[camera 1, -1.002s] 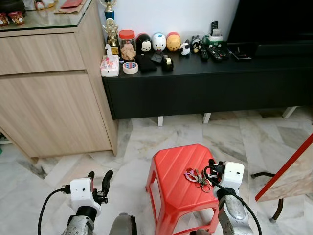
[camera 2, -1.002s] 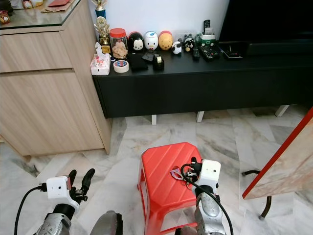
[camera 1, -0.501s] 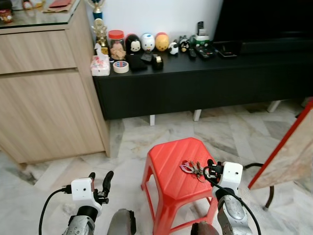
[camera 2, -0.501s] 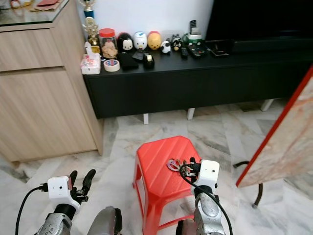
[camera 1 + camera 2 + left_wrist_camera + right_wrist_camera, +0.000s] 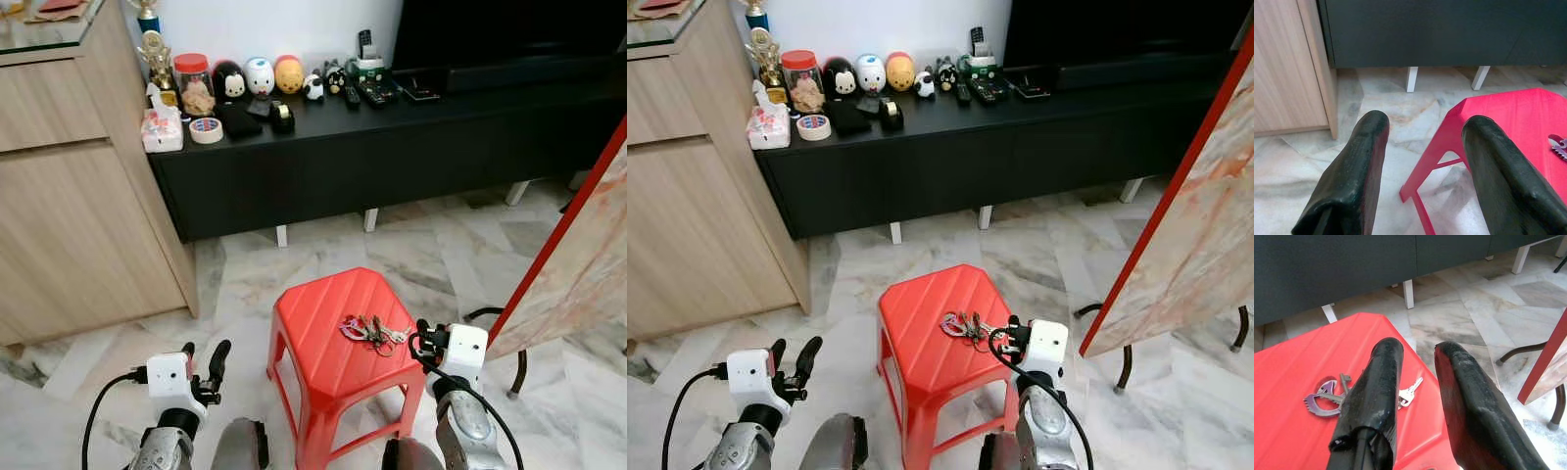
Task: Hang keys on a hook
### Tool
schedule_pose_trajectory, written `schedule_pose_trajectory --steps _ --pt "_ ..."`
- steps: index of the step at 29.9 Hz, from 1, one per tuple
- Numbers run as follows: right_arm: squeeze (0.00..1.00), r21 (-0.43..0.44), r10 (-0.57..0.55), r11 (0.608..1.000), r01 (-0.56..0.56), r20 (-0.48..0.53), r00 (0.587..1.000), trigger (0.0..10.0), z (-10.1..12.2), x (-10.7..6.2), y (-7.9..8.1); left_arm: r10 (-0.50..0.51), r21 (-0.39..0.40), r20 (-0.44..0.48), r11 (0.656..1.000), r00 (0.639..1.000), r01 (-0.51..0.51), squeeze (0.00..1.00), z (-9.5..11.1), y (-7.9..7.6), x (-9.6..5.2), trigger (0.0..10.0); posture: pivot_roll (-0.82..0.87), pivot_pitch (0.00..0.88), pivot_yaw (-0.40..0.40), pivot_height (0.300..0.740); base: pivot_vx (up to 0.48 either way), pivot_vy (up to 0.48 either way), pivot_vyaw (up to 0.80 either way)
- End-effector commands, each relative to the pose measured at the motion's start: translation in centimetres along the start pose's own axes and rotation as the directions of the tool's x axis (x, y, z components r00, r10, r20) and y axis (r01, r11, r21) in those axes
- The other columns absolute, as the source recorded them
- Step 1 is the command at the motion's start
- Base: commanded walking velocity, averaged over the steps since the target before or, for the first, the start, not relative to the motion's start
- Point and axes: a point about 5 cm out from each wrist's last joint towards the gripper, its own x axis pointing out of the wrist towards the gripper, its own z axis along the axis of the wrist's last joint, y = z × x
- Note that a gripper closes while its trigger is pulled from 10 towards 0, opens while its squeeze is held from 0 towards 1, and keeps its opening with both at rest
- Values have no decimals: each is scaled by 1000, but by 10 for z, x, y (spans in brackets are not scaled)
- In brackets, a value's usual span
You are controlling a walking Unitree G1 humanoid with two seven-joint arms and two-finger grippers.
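- Lying flat on the red stool (image 5: 333, 333), lower centre of the head view: keys (image 5: 370, 331), loose bunch, untouched.
- Likely light, floppy and jingly; purple fob (image 5: 1323, 398) or ring looks the best pinch point.
- Right claw (image 5: 1413, 382) released, fingers parted, just beside the bunch.
- Left claw (image 5: 1422, 161) released, empty, lower left.
- Right wrist view resolves single key blades; head view adds the black desk (image 5: 411, 127) behind.

Camera view swung rightward; keys (image 5: 372, 331) clear of right end effector (image 5: 423, 337).
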Motion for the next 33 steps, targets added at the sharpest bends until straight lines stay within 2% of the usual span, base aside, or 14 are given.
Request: schedule_pose_trajectory --steps 1,5,10,14,22,27,33 --pt "0 -2 7 1000 -7 -21 1000 10000 -3 0 2 -5 17 -19 1000 1000 5 0 -2 1 1 10000 88 57 -23 618 0 0 0" --pt "0 -6 11 1000 -11 -26 1000 10000 -4 0 2 -10 14 -16 1000 1000 10 0 -1 0 2 10000 88 57 -22 618 0 0 0" --pt "0 -57 16 998 -16 -15 1000 10000 -3 -1 2 -13 9 -13 1000 1000 13 0 0 -1 4 10000 87 56 -21 618 206 0 0" --pt "0 -29 5 1000 -5 -24 1000 10000 -4 -1 1 -16 8 -12 1000 1000 16 0 0 -2 5 10000 87 56 -21 618 277 0 0" --pt "0 -55 23 998 -25 -26 999 10000 -4 -1 4 -20 8 -12 1000 1000 20 0 1 -1 6 10000 87 54 -19 618 292 0 0" --pt "0 -47 29 998 -30 -20 999 10000 -5 -2 5 -22 6 -9 1000 1000 22 0 1 -2 7 10000 87 54 -19 618 323 0 773" --pt "0 -31 24 999 -24 -24 999 10000 -6 -2 3 -24 6 -8 1000 1000 24 0 2 -2 7 10000 86 58 -20 618 333 0 0"
